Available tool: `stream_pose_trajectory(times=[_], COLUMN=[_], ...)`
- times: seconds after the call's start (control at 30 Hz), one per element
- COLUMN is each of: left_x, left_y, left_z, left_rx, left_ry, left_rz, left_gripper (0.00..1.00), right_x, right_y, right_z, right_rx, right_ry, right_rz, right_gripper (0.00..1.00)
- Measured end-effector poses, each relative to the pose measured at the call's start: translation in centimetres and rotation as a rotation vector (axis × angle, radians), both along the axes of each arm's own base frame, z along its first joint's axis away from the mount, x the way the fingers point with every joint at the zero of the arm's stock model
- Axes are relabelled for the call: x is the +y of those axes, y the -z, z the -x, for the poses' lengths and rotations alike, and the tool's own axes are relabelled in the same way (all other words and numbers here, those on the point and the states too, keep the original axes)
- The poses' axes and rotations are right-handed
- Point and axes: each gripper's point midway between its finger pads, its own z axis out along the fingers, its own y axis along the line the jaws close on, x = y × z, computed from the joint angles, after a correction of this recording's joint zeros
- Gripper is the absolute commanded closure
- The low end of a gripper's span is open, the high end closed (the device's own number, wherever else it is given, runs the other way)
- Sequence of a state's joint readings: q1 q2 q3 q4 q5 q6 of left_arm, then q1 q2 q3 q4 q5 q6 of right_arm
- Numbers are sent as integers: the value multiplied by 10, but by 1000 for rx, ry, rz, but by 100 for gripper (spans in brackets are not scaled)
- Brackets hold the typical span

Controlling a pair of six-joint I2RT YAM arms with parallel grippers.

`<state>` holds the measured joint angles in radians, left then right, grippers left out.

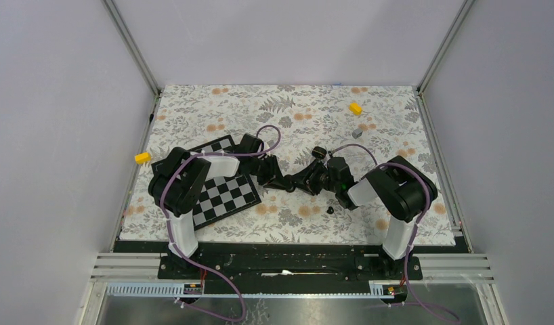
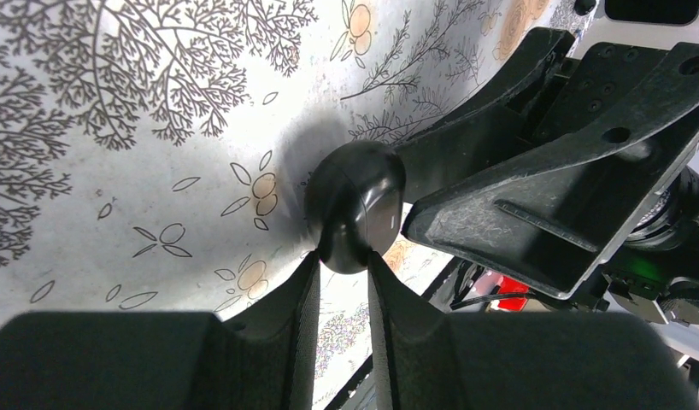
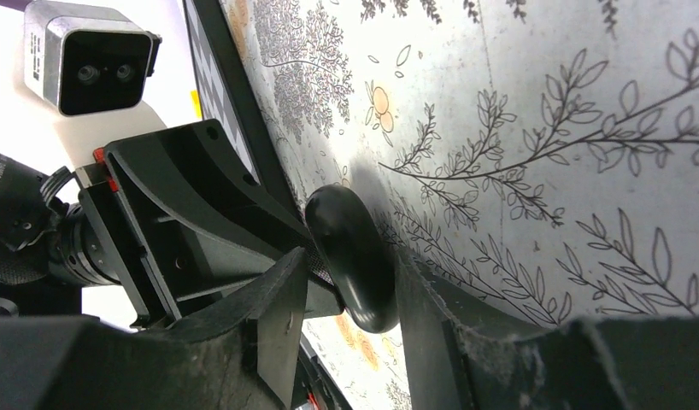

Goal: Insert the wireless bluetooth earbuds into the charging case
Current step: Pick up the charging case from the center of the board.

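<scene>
Fingers of the left arm (image 2: 299, 325) pinch the charging case (image 2: 355, 201) mid-frame; right fingers (image 3: 273, 325) straddle it, grip unclear.

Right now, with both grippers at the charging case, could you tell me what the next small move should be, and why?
Probably let the right gripper pry the charging case open while the left gripper holds firm. The case looks closed, the left fingers pinch its end, the right fingers flank it, and an earbud lies out on the mat.
</scene>
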<state>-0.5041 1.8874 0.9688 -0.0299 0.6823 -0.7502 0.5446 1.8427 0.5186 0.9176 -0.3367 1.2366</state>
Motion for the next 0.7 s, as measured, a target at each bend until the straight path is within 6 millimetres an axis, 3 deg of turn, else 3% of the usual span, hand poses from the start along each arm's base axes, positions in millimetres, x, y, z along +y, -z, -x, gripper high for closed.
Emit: stream_pose_trajectory(times=[0.07,0.2,0.27,0.47,0.63,0.7], left_x=[0,0,0,1,1,0], left_y=[0,-1,0,0,0,0], left_z=[0,1,0,-1,-1,-1], left_rx=[3,20,24,41,42,42], left_ry=[3,16,16,16,17,20], left_rz=[5,25,26,22,22,24], left_gripper=[74,74,74,74,74,74], right_x=[0,1,0,-2,-3,-2], right_y=[0,2,4,4,4,2], right_z=[0,1,1,2,4,4], right_rx=[-8,-21,-24,-38,-43,-46], right_ry=[-7,-26,-29,-29,-30,-33], right_rz=[-1,2,7,7,3,-5], right_gripper=[51,70,74,71,53,51])
